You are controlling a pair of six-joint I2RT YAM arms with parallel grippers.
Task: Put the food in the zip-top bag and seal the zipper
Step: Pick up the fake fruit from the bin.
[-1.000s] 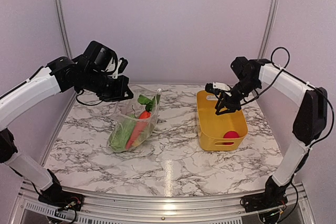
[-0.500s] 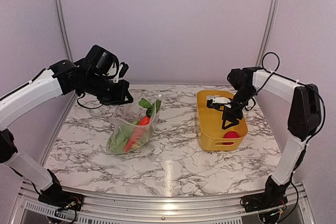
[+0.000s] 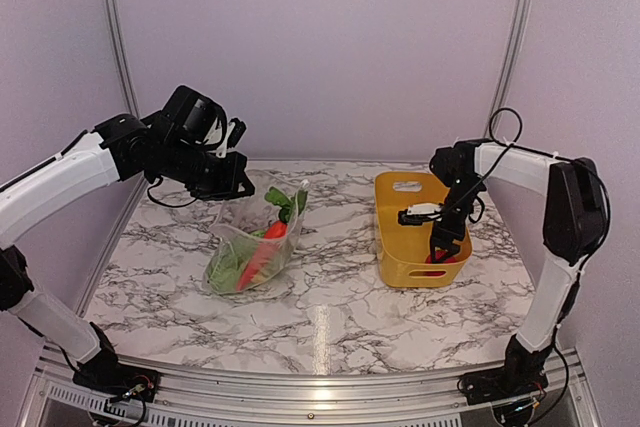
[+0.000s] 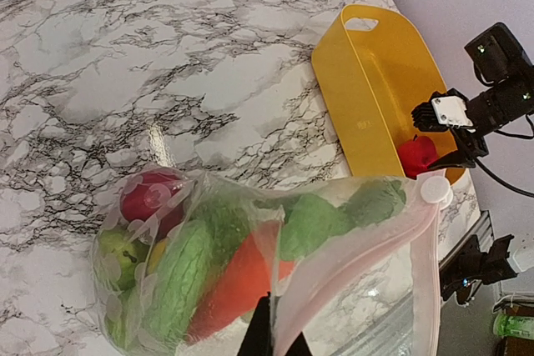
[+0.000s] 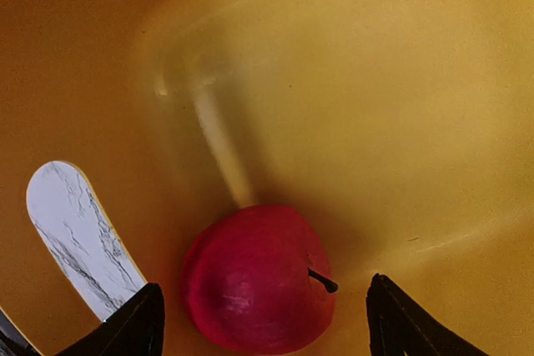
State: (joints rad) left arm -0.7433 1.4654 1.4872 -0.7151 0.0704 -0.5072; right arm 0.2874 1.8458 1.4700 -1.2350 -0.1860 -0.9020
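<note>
Two arms, same build.

Left arm: long white shell links with black joint housings between them and a bulky rounded black block at the wrist. A thin black cable loops out beside the wrist.

Right arm: white forearm shell, black upper link, white lower link. A black cable curls in a loop over the wrist.

Left gripper: black, angular.

Right gripper: matte black tapered fingers, with a small white block mounted on its side.

Both bases are black, with loose thin wiring showing at the feet.
</note>
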